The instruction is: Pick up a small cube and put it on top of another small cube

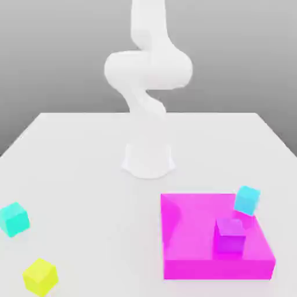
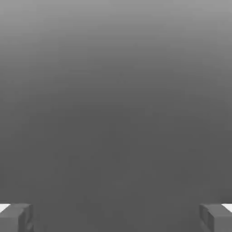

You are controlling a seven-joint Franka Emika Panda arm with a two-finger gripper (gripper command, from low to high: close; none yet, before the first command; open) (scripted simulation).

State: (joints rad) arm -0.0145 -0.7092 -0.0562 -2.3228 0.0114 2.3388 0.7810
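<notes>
Gripper (image 2: pixel 116 217) spread wide, nothing between its fingertips, cubes' distance from it unclear

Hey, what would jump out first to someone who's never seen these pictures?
Probably the big magenta block toward the exterior view's right, with a purple cube on it. Next, the bright yellow cube low on that view's left. The white arm rises behind them all.
</notes>
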